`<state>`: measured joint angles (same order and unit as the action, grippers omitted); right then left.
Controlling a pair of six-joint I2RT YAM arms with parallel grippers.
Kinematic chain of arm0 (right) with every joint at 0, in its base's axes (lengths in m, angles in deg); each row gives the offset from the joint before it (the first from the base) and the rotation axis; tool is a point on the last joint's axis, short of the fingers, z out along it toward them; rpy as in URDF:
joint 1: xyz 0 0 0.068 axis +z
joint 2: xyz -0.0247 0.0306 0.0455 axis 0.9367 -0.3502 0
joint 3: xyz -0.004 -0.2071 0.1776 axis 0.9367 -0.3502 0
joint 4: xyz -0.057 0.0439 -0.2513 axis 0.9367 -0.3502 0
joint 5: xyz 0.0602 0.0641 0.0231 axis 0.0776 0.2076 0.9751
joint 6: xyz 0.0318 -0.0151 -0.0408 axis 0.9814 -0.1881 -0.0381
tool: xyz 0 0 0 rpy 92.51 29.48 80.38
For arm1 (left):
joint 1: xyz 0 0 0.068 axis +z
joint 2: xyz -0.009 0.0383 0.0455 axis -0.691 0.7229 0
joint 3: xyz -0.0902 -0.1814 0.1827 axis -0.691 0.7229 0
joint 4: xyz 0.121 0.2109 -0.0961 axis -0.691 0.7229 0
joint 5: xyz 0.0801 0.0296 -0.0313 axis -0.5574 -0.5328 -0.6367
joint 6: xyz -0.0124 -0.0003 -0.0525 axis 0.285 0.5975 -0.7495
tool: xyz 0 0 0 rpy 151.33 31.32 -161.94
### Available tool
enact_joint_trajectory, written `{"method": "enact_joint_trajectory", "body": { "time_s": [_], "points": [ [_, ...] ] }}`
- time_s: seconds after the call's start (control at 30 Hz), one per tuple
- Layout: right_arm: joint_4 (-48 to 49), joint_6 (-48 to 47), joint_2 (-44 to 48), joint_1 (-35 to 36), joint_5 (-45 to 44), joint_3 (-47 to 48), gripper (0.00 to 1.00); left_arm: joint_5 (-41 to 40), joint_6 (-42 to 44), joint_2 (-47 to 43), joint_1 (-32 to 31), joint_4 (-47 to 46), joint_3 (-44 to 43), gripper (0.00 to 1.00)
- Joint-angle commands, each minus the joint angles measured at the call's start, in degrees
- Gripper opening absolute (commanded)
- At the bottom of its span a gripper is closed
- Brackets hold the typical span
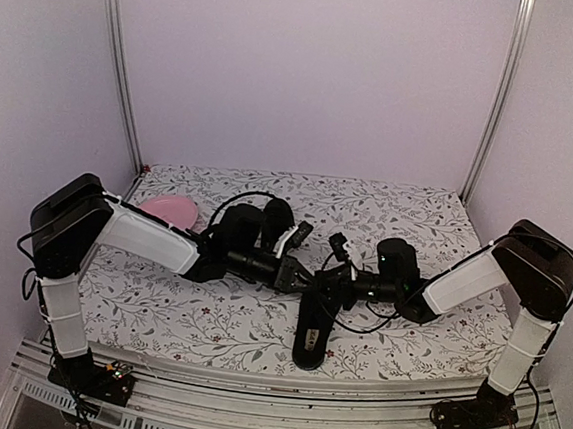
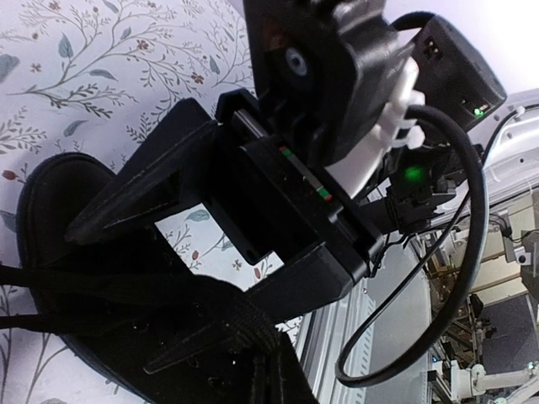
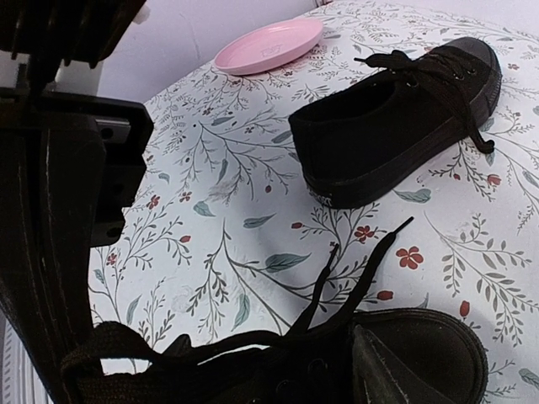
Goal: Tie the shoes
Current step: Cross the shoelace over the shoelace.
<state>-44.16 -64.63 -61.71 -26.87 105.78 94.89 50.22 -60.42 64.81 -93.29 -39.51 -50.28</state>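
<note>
Two shoes on the floral table (image 1: 417, 211). The near shoe (image 1: 312, 339) sits about centre, toe toward 12 o'clock, at the front edge. The far shoe (image 1: 277, 219) is at its 11 o'clock, well apart, with its laces lying loose over the top in the right wrist view. The pink plate (image 1: 166, 209) is at 9 o'clock of the far shoe, just beside it, and not in use.

Both arms meet over the tongue end of the near shoe, so that's the one being worked.

The left gripper (image 1: 306, 276) comes in from 9 o'clock with jaws pinched fully together. In the left wrist view a flat lace (image 2: 244, 324) runs straight down into where its tips sit. It probably holds that strand taut so the other arm has something to work against, though the contact itself is at the frame edge.

The right gripper (image 1: 339, 282) comes in from 3 o'clock. Its fingers (image 2: 126, 202) are spread, with table showing between them and nothing clamped. They are low over the toe end, next to the lace.

In the right wrist view two free lace ends (image 3: 370, 252) trail off the near shoe toward 12 o'clock, and a slack loop lies by the finger.

No knot or bow is visible on either shoe, so the task is at an early stage. The next move looks like the right gripper closing on a strand. The risk is that thin black lace on a black shoe is easy to miss.
</note>
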Motion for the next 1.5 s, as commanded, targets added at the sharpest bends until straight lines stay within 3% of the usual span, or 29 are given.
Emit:
{"method": "enact_joint_trajectory", "body": {
  "time_s": [0.0,0.1,0.33,0.43,0.6,0.83,1.07,1.27,1.47],
  "points": [
    [0.80,-0.59,0.21,0.70,0.89,-0.58,0.63,-1.43,0.78,-1.31,0.80,-0.28,-1.57,0.00],
    [2.14,0.10,0.10,0.73,-1.06,-0.58,0.53,-1.53,0.80,-1.23,0.78,-0.28,-1.57,0.00],
    [6.37,3.60,-0.48,0.77,-0.70,0.96,0.11,-2.17,0.64,-1.26,0.73,-0.19,-1.42,0.00],
    [6.44,4.05,1.04,0.77,-1.61,-0.32,0.03,-3.11,0.54,-1.68,0.79,-0.11,-1.02,0.00],
    [0.39,3.37,10.52,0.72,-7.12,-5.74,0.02,-5.21,0.52,-2.56,0.96,0.03,0.04,0.00],
    [-26.80,-0.23,24.38,0.77,-15.95,-5.02,0.02,-6.13,0.94,-1.92,0.96,-0.19,-0.58,0.00],
    [-56.29,-2.11,28.33,0.72,-20.67,6.83,0.02,-4.55,0.99,-0.52,0.49,-1.20,-1.60,0.00],
    [-72.61,-1.98,27.42,0.71,-17.38,18.50,0.02,-4.19,1.44,-0.17,0.04,-1.00,-2.00,0.00],
    [-72.75,0.76,24.30,0.70,-3.94,21.89,0.02,-3.78,1.28,0.57,-0.54,-1.77,-1.54,0.00]
  ]
}}
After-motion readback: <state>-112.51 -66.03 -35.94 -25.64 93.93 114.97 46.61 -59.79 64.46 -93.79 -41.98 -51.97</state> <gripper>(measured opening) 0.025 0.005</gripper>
